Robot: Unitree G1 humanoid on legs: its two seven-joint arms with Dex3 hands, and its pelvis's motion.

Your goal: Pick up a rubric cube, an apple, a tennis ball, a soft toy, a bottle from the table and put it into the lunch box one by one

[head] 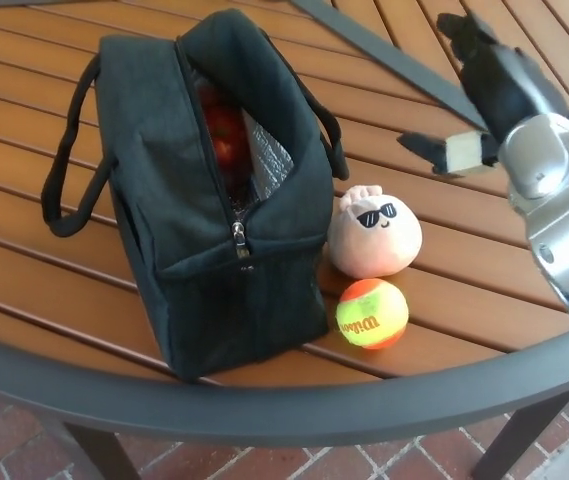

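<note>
We see something red, likely the apple (226, 135), already in the lunch box (214, 200), while the soft toy (375, 234) and tennis ball (372, 313) wait on the table (54, 70), and our right hand (489, 85) hovers empty, fingers apart.

Bare table (484, 270) right of soft toy (375, 237) and tennis ball (372, 313); lunch box (214, 230) blocks their left.
</note>
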